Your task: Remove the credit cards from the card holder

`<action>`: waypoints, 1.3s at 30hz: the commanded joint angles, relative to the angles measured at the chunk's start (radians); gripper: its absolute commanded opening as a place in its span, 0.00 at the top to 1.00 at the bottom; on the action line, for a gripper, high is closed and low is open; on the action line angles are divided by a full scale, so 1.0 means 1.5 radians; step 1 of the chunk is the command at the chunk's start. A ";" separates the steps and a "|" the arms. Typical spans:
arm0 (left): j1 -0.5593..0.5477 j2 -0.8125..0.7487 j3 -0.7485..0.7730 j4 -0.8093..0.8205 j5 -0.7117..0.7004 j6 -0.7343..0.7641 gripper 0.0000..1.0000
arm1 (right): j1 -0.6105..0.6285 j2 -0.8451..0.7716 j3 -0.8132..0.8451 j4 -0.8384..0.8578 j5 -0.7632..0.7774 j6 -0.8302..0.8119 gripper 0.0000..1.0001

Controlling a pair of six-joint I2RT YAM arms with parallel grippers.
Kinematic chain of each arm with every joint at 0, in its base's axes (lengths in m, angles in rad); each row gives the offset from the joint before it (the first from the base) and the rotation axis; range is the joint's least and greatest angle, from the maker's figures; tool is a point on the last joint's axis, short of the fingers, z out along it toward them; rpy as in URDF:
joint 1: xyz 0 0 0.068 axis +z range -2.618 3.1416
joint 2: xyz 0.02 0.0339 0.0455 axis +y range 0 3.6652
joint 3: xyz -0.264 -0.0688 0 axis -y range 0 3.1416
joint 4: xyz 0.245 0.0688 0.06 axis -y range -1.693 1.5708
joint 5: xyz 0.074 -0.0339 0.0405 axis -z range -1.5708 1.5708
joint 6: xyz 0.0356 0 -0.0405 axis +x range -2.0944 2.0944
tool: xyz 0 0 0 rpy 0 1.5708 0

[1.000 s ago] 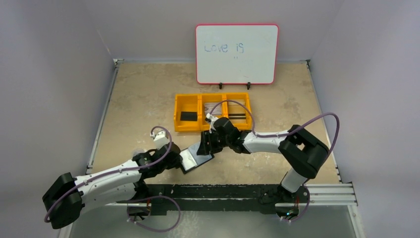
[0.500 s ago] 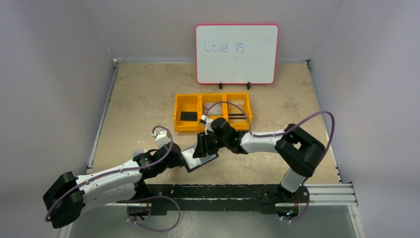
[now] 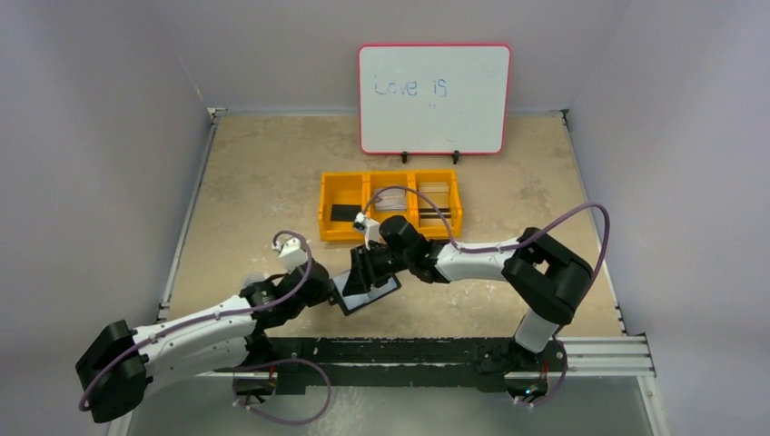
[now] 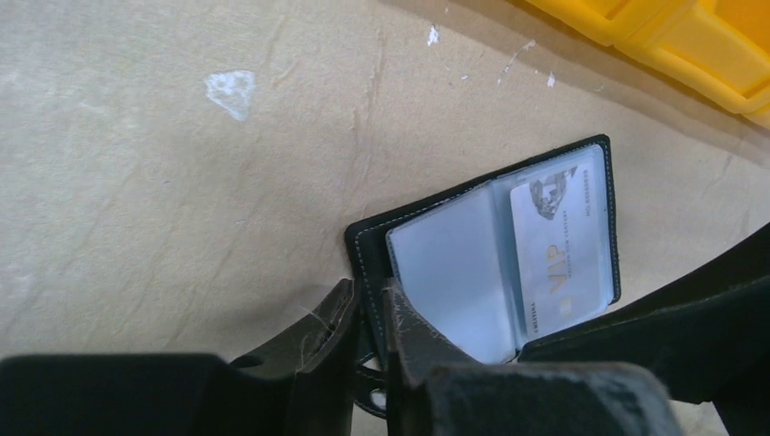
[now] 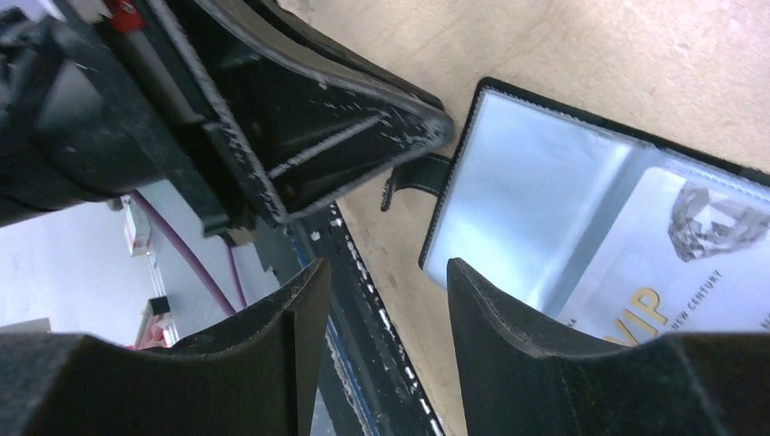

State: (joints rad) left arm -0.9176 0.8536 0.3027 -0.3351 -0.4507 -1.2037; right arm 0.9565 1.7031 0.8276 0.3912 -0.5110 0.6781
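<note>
**Card holder open near the table's near edge, one card showing**

I see the card holder lying open and flat on the table, close to the middle of the near edge and in front of the yellow tray. A pale credit card printed "VIP" sits in its right clear pocket; the left pocket looks bare. My left gripper has its jaws nearly together, just over the holder's black rim by the snap tab. My right gripper hangs just above the holder's left pocket edge, jaws about half apart with nothing between them. Its fingers are clear of the plastic. In the overhead view the two grippers almost meet over the holder.
</note>
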 commanded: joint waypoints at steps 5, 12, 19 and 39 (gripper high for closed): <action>-0.002 -0.121 0.031 -0.126 -0.086 -0.058 0.71 | 0.003 -0.120 0.005 -0.124 0.189 -0.028 0.47; -0.002 -0.150 0.072 -0.061 -0.061 0.001 0.63 | -0.013 -0.162 -0.010 -0.216 0.357 0.005 0.53; -0.002 -0.049 0.082 0.110 0.027 0.035 0.60 | -0.030 -0.154 -0.040 -0.167 0.296 0.022 0.61; -0.002 0.087 0.043 0.250 0.085 -0.003 0.58 | -0.067 -0.086 -0.050 -0.143 0.219 -0.010 0.67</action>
State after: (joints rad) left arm -0.9176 0.9833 0.3847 -0.0113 -0.3286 -1.1938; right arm 0.8616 1.5894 0.7353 0.1852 -0.2085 0.6952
